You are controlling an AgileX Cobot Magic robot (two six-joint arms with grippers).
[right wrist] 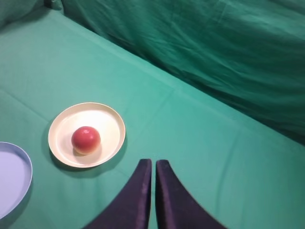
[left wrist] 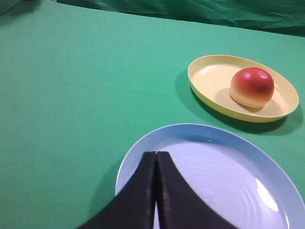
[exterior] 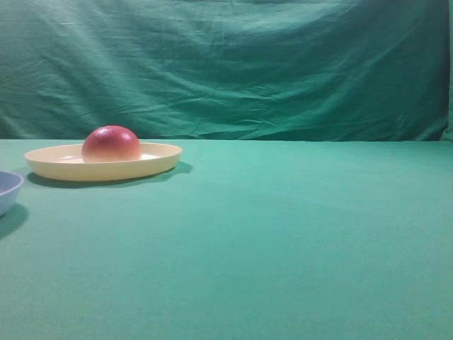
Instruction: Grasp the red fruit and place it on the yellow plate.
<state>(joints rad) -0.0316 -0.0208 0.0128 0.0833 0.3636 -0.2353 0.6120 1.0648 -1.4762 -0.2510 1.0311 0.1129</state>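
The red fruit (exterior: pixel 112 144) sits on the yellow plate (exterior: pixel 159 159) at the left of the table. From the left wrist the red fruit (left wrist: pixel 251 87) rests right of centre in the yellow plate (left wrist: pixel 205 81). In the right wrist view the red fruit (right wrist: pixel 86 139) lies in the yellow plate (right wrist: pixel 112 126), far below. My left gripper (left wrist: pixel 156 153) is shut with nothing in it, hanging over a light blue dish. High above the cloth, my right gripper (right wrist: pixel 153 162) is shut and holds nothing. Neither gripper shows in the exterior high view.
A light blue dish (left wrist: pixel 281 181) lies near the yellow plate, toward the front left; only its rim (exterior: pixel 8 185) shows in the exterior high view, and its edge (right wrist: pixel 24 160) in the right wrist view. A green cloth (exterior: pixel 283 241) covers table and backdrop.
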